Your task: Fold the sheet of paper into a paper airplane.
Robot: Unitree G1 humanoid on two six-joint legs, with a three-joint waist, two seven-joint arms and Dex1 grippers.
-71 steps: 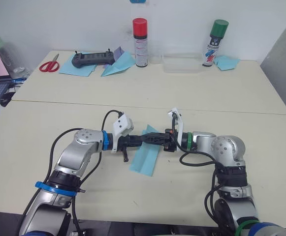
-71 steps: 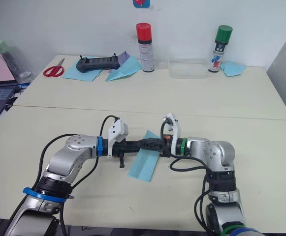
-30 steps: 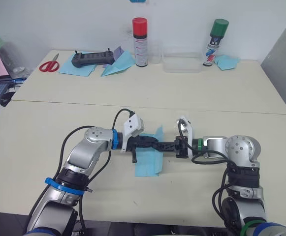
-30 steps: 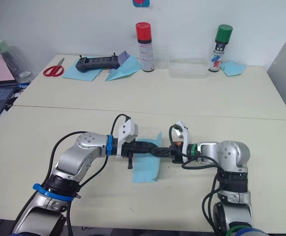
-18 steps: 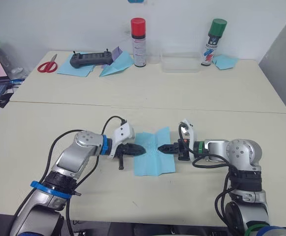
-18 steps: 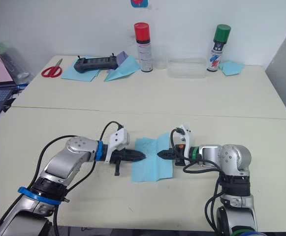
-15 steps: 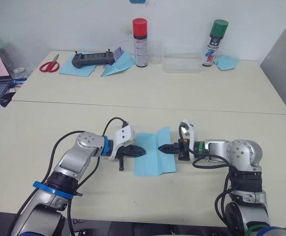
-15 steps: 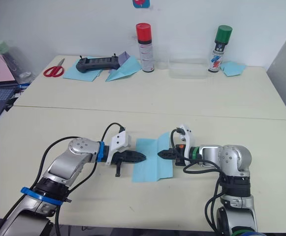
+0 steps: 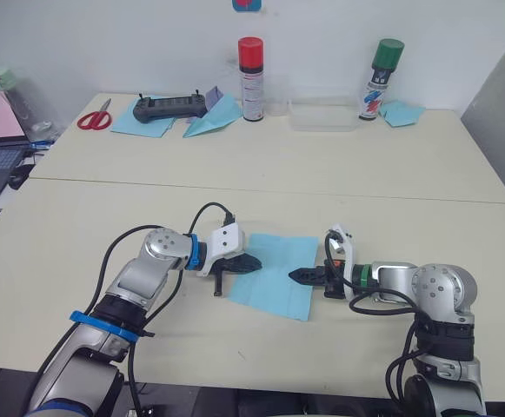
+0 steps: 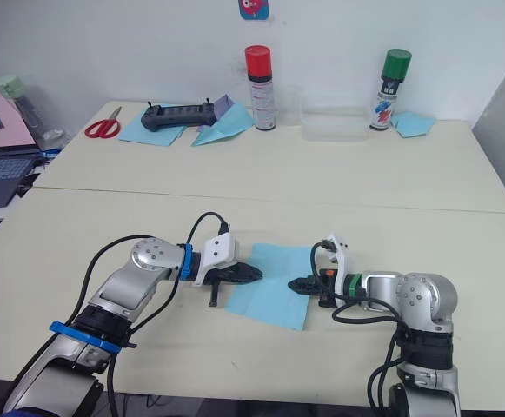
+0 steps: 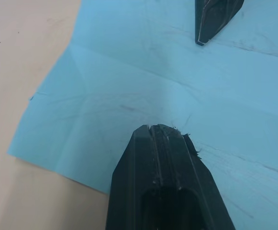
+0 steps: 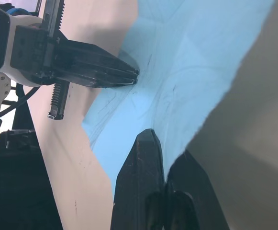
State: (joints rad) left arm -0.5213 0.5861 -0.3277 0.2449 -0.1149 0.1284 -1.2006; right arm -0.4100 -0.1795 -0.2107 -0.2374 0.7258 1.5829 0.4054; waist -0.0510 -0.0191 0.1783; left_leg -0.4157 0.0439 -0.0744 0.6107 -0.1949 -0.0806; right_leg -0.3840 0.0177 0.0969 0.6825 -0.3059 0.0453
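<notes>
The sheet of paper (image 9: 275, 274) lies opened flat, creases showing, at lower centre of the left eye view on the near table (image 9: 78, 234). My left gripper (image 9: 254, 264) has its fingers pressed together, tip resting on the sheet's left edge. My right gripper (image 9: 294, 274) is likewise closed — tip at the sheet's right edge, pinching nothing I can see. The two tips face each other across the paper, apart.

The sheet of paper (image 9: 274, 274) is thin, matt, creased; the table (image 9: 339, 178) is smooth.
</notes>
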